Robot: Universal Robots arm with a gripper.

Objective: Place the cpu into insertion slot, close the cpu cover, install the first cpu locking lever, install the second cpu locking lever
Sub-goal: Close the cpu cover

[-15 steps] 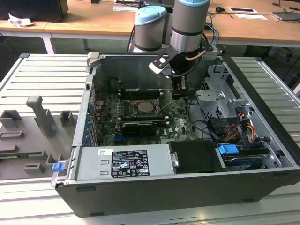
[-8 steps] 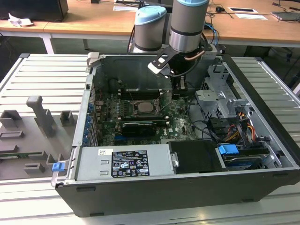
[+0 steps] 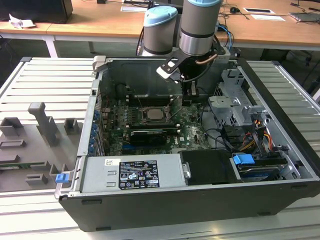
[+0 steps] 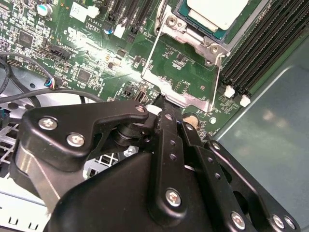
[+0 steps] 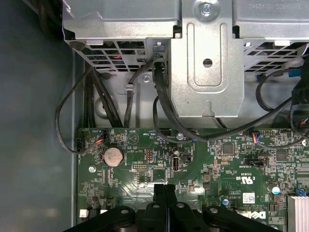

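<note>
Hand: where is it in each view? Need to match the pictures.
Exterior view: hand hangs inside the case, over the green board, on the exterior view's right of the cpu.
Second wrist view: hand at the edge of the open cover, cpu beyond.
First wrist view: hand over the green board, coin cell nearby.
Shared landmark: green board.

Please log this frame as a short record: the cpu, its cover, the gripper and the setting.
cpu: sits in the insertion slot, pale top uncovered
cpu cover: open, tilted away from the slot toward the gripper
gripper: fingers together, tips at the cover's free edge; it does not grip the cover
setting: open computer case, arm reaching inside it
</note>
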